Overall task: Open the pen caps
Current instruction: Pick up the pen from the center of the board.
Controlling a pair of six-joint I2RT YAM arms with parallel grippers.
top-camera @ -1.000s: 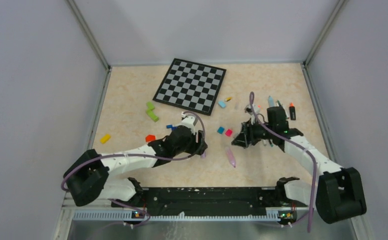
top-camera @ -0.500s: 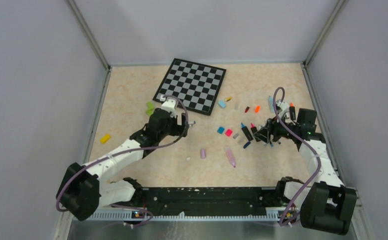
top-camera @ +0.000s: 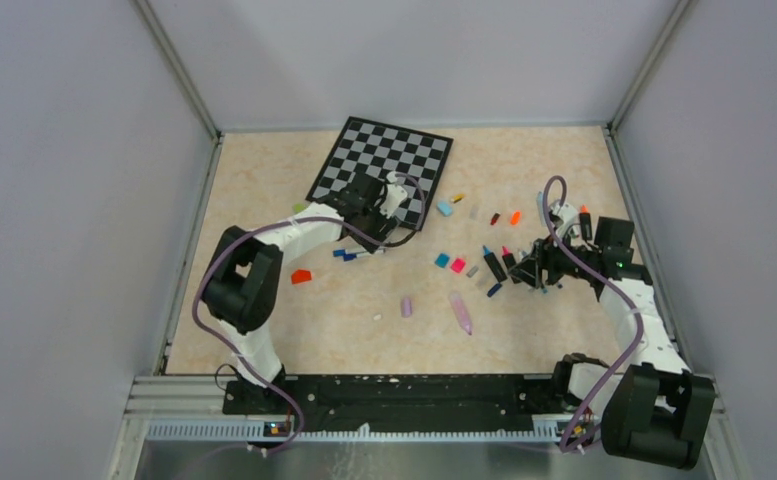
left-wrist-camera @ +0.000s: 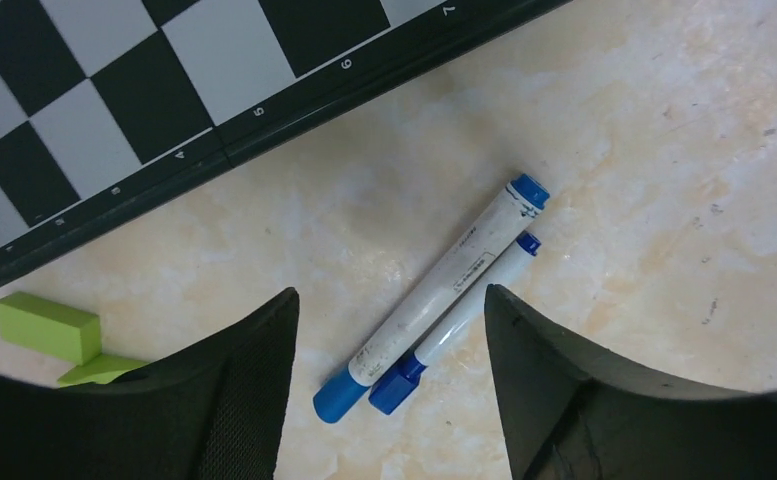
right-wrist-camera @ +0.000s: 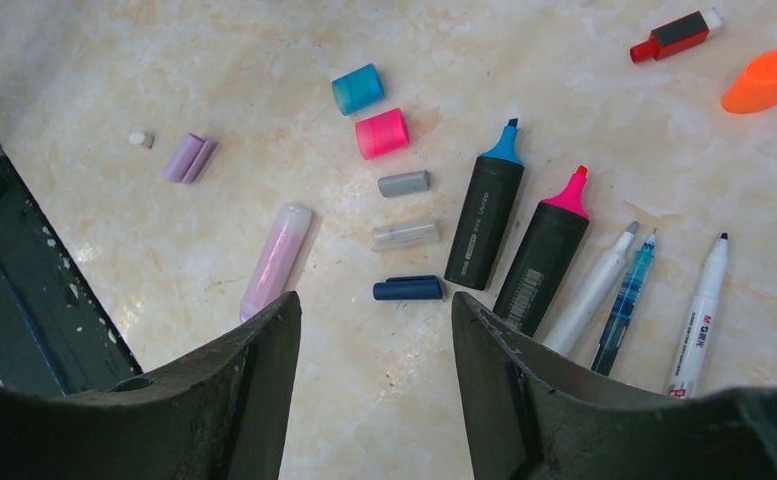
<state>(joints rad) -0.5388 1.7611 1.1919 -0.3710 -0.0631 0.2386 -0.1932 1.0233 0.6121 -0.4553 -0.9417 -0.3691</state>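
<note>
My left gripper [left-wrist-camera: 389, 295] hangs open above two capped pens by the checkerboard's near edge. One is a thick white marker [left-wrist-camera: 449, 275] with a blue cap [left-wrist-camera: 342, 397], the other a thin white pen [left-wrist-camera: 469, 308] with a dark blue cap [left-wrist-camera: 396, 385]. In the top view that gripper [top-camera: 369, 215] is just behind these pens [top-camera: 352, 254]. My right gripper [right-wrist-camera: 374, 298] is open and empty over loose caps: cyan [right-wrist-camera: 357, 88], pink [right-wrist-camera: 381, 133], grey [right-wrist-camera: 404, 183], clear [right-wrist-camera: 405, 234], dark blue [right-wrist-camera: 408, 288]. Uncapped black highlighters [right-wrist-camera: 486, 220] lie just to its left, and thin pens [right-wrist-camera: 596, 288] lie beneath it.
The checkerboard [top-camera: 384, 165] lies at the back centre. Green blocks [left-wrist-camera: 49, 327] sit left of the left gripper, and a red block [top-camera: 301, 276] lies nearer. A pink barrel [right-wrist-camera: 276, 258], a lilac cap [right-wrist-camera: 189, 158] and an orange cap [right-wrist-camera: 769, 78] lie around the right gripper.
My left arm has swung from the table's middle back to the checkerboard's edge, over the two blue-capped pens. The right arm moved right a second ago and has held still since.
</note>
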